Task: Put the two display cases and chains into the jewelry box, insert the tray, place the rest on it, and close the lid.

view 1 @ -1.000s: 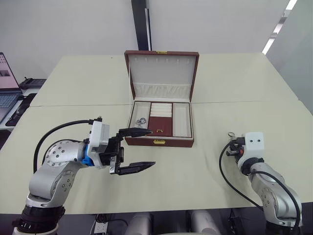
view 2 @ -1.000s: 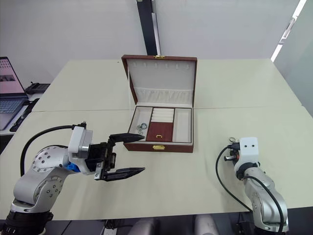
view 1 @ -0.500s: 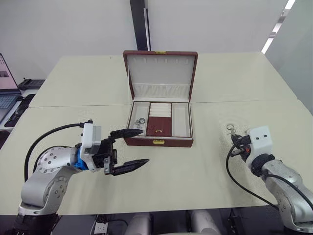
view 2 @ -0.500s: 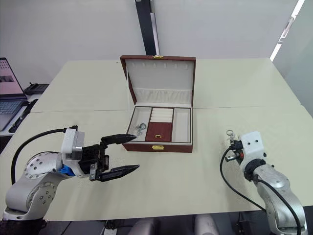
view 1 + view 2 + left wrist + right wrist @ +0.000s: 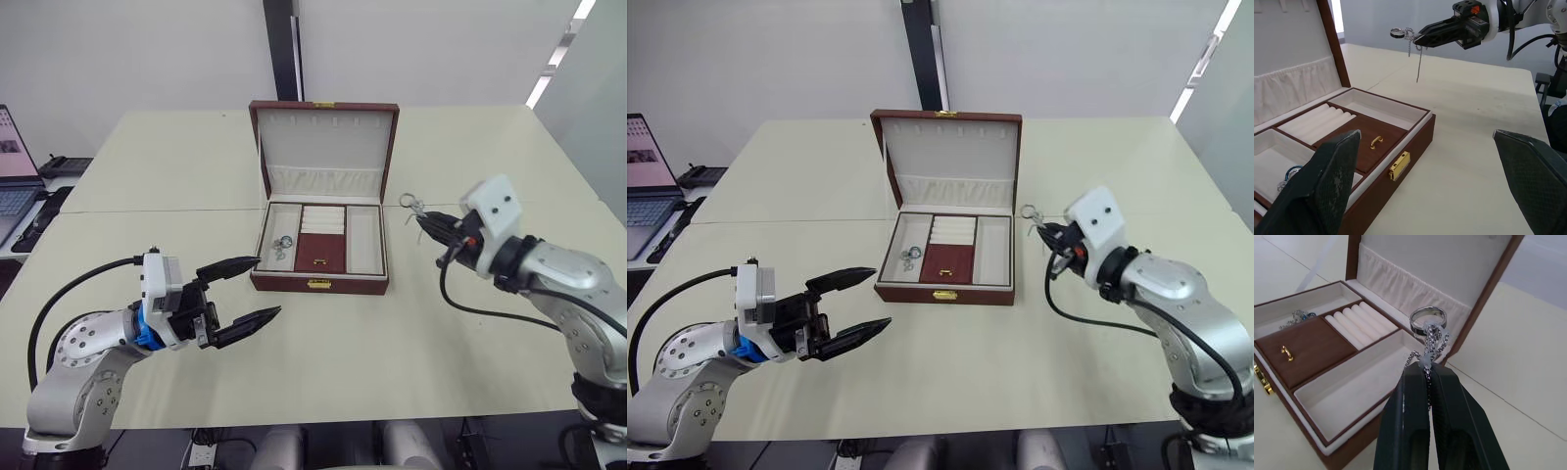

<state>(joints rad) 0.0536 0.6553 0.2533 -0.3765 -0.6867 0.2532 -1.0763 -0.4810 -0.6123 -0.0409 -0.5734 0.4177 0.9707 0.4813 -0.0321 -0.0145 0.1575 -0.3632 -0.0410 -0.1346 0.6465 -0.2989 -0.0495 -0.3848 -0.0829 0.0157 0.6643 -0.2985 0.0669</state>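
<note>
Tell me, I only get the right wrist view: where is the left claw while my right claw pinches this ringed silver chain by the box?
Observer: The left claw hovers open and unladen over the pale table, before the dark red-brown jewelry box's left front corner.
Operator: Does the chain hang free?
Observer: Yes. The left wrist view shows the thin silver chain dangling below the right claw, touching nothing.
Operator: Anything else nearby?
Observer: An open laptop sits far off at the robot's left.
</note>
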